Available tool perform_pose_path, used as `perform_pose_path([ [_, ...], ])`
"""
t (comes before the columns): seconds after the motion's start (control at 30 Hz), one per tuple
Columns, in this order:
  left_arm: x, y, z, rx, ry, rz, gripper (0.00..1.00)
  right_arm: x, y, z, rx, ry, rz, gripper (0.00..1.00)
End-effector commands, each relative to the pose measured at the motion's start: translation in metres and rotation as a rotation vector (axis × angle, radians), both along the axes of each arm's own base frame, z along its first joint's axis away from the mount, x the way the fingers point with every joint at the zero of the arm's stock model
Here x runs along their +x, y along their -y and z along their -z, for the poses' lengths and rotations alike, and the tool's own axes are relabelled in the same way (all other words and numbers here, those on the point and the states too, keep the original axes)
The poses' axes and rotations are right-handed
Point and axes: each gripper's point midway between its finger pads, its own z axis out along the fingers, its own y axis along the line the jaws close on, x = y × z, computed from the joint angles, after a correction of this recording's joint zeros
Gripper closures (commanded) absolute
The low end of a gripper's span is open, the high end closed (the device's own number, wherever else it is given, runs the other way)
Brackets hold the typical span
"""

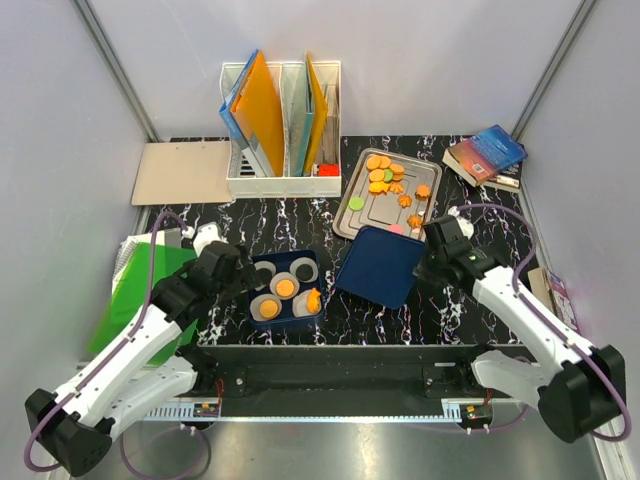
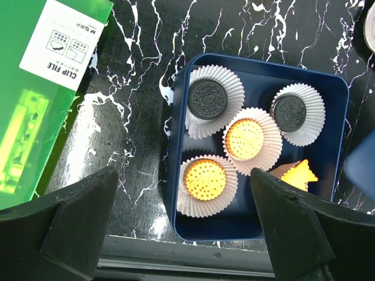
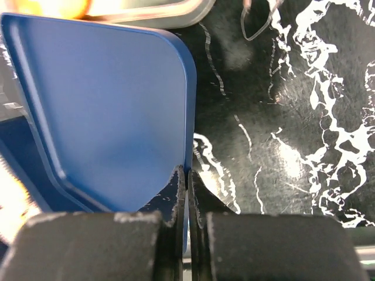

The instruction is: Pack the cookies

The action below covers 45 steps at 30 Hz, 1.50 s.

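- Blue plastic is what I have on the right side: the right gripper (image 3: pixel 186 178) has its fingers pressed together on one edge of the blue lid (image 3: pixel 105 105), with the thin rim pinched between them.
- In the overhead view that lid is held above the black marbled table (image 1: pixel 390 322), just right of the blue box (image 2: pixel 258 82). Its far corner reaches the near edge of the metal tray (image 1: pixel 378 212).
- My left gripper (image 2: pixel 181 174) is spread as wide as it goes and grips nothing. It hovers over the near-left part of the box, with one finger on each side of the wrist view.
- Most of the cookies (image 1: pixel 384 176) lie on the tray. They are mainly orange and cluster toward its far end, with a green one by the left rim and a pink one at the near edge by the lid.
- Inside the box I count five white paper cups (image 2: pixel 214 73), four of them with one disc each. Two hold orange cookies (image 2: pixel 205 178) and two hold black cookies (image 2: pixel 207 99).
- A star-shaped orange piece (image 2: pixel 300 174) lies in the box's near-right corner, in a cup of its own.
- A green clip file (image 2: pixel 35 117) lies on the table left of the box.
- At the back stands a white file holder (image 1: pixel 283 120) with a tan board (image 1: pixel 182 172) to its left, and a stack of books (image 1: pixel 487 155) sits at the far right.
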Motion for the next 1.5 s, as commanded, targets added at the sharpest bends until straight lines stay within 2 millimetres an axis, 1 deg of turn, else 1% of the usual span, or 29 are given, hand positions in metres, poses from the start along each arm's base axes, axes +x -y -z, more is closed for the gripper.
perform_pose_path([
  [0.0,0.017,0.011,-0.032,-0.050,0.088,0.008,0.01,0.001,-0.006,-0.046,0.043,0.099,-0.045,1.00],
  [0.1,0.023,0.018,-0.045,-0.074,0.121,0.037,0.01,0.001,-0.015,-0.062,0.088,0.131,-0.082,1.00],
  [0.13,0.024,0.025,-0.049,-0.102,0.129,0.066,0.01,-0.001,-0.021,-0.065,0.121,0.130,-0.108,1.00],
  [0.2,0.030,0.042,-0.066,-0.165,0.194,0.133,0.01,0.001,-0.032,-0.074,0.167,0.155,-0.145,1.00],
  [0.23,0.027,0.056,-0.070,-0.218,0.200,0.198,0.01,-0.002,-0.040,-0.077,0.203,0.155,-0.176,1.00],
  [0.27,0.032,0.067,-0.088,-0.279,0.276,0.237,0.01,0.000,-0.044,-0.080,0.222,0.168,-0.189,1.00],
  [0.3,0.032,0.074,-0.095,-0.309,0.307,0.274,0.01,-0.001,-0.047,-0.083,0.234,0.174,-0.206,1.00],
  [0.33,0.028,0.085,-0.097,-0.351,0.316,0.327,0.01,-0.002,-0.051,-0.084,0.247,0.171,-0.222,1.00],
  [0.37,0.032,0.092,-0.112,-0.391,0.380,0.353,0.01,-0.002,-0.053,-0.086,0.252,0.179,-0.234,1.00],
  [0.4,0.032,0.097,-0.113,-0.406,0.391,0.380,0.01,-0.002,-0.056,-0.088,0.258,0.182,-0.247,1.00],
  [0.43,0.031,0.106,-0.123,-0.446,0.423,0.429,0.01,-0.003,-0.058,-0.090,0.264,0.184,-0.261,1.00],
  [0.5,0.030,0.118,-0.125,-0.470,0.419,0.483,0.01,-0.004,-0.062,-0.096,0.282,0.201,-0.283,1.00],
  [0.53,0.029,0.126,-0.129,-0.499,0.426,0.524,0.01,-0.005,-0.066,-0.098,0.297,0.201,-0.300,1.00],
  [0.6,0.028,0.137,-0.127,-0.533,0.412,0.563,0.01,-0.006,-0.070,-0.105,0.311,0.211,-0.321,1.00],
  [0.63,0.026,0.144,-0.134,-0.570,0.431,0.603,0.01,-0.007,-0.073,-0.107,0.316,0.215,-0.336,1.00],
  [0.7,0.025,0.153,-0.132,-0.606,0.413,0.630,0.01,-0.007,-0.075,-0.112,0.320,0.222,-0.347,1.00],
  [0.73,0.025,0.156,-0.136,-0.622,0.425,0.645,0.01,-0.008,-0.077,-0.114,0.324,0.225,-0.355,1.00],
  [0.8,0.026,0.162,-0.127,-0.632,0.385,0.656,0.01,-0.008,-0.082,-0.120,0.340,0.236,-0.371,1.00],
  [0.83,0.029,0.165,-0.131,-0.644,0.404,0.666,0.01,-0.010,-0.085,-0.122,0.354,0.233,-0.392,1.00],
  [0.9,0.028,0.171,-0.122,-0.659,0.373,0.684,0.01,-0.011,-0.091,-0.127,0.362,0.234,-0.409,1.00],
  [0.93,0.029,0.174,-0.124,-0.674,0.384,0.694,0.01,-0.012,-0.092,-0.128,0.362,0.237,-0.416,1.00],
  [1.0,0.028,0.178,-0.119,-0.696,0.369,0.702,0.01,-0.012,-0.095,-0.131,0.365,0.239,-0.429,1.00],
  [1.13,0.028,0.182,-0.119,-0.722,0.380,0.722,0.01,-0.016,-0.104,-0.137,0.380,0.243,-0.461,1.00],
  [1.23,0.025,0.185,-0.119,-0.742,0.380,0.747,0.07,-0.017,-0.109,-0.139,0.387,0.243,-0.480,1.00],
  [1.27,0.024,0.186,-0.120,-0.750,0.380,0.753,0.16,-0.017,-0.111,-0.140,0.389,0.245,-0.485,1.00],
  [1.3,0.022,0.187,-0.117,-0.756,0.373,0.762,0.20,-0.018,-0.112,-0.140,0.391,0.240,-0.486,1.00],
  [1.33,0.021,0.187,-0.119,-0.761,0.381,0.767,0.23,-0.017,-0.112,-0.140,0.390,0.244,-0.487,1.00],
  [1.37,0.019,0.187,-0.120,-0.762,0.386,0.774,0.30,-0.018,-0.112,-0.139,0.390,0.240,-0.489,1.00],
  [1.47,0.016,0.184,-0.122,-0.759,0.401,0.780,0.42,-0.019,-0.112,-0.139,0.389,0.243,-0.489,1.00],
])
